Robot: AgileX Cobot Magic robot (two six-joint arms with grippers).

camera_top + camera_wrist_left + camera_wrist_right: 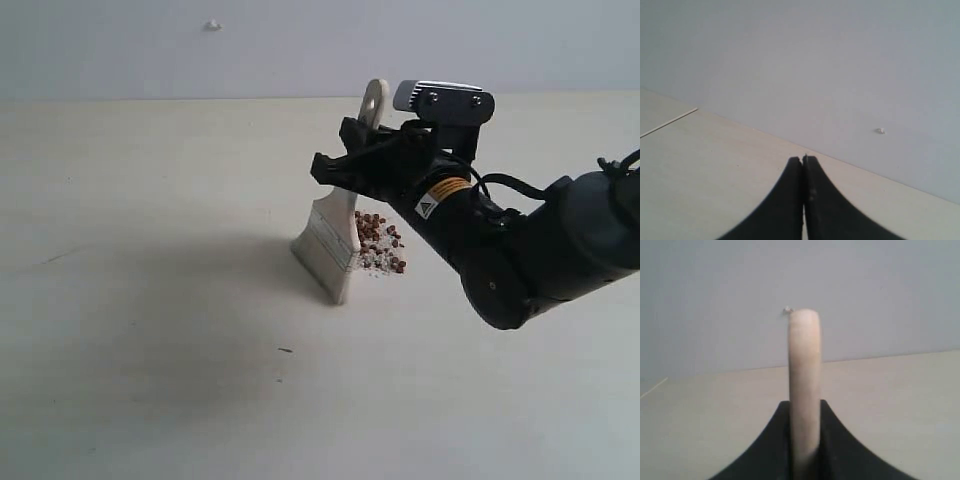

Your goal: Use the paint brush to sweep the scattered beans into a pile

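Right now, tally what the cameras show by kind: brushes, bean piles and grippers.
paint brush: 1
pile of beans: 1
grippers: 2 (right gripper, left gripper)
Total: 4

A bare robot lab bench: plain cream tabletop (150, 350), blank pale wall (300, 40), black robot arm (560, 240)

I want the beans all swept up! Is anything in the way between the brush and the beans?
Nothing visible is. The paint brush stands bristles-down right beside the beans, with no other thing between them.
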